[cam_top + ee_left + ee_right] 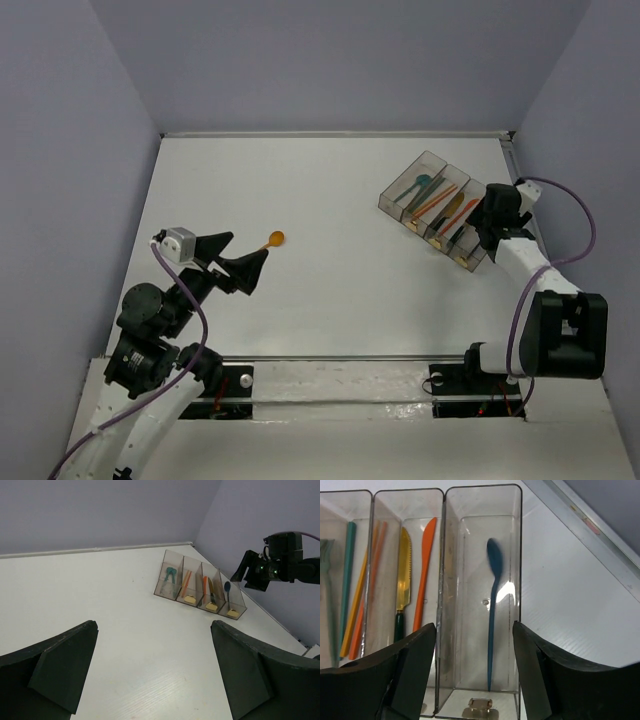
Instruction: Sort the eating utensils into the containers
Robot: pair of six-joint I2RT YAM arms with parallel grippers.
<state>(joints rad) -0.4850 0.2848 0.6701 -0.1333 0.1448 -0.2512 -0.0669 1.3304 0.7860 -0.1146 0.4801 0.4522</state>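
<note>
The four joined smoky-grey containers [398, 190] stand at the far right. They hold teal, orange and yellow utensils. A dark blue spoon [492, 615] lies in the rightmost bin [480, 510]. My right gripper [475, 645] is open and empty, hovering over that bin's near end; it also shows in the top view [482, 228]. An orange spoon [275, 238] lies alone on the table, left of centre. My left gripper [249, 244] is open and empty just beside it, and its finger hides part of the handle. The spoon does not show in the left wrist view [155, 665].
An orange knife [424, 580] and a yellow serrated knife with a dark green handle [403, 575] lie in the neighbouring bin. A metal rail [590, 535] runs along the table's right edge beside the bins. Grey walls close in the table on three sides.
</note>
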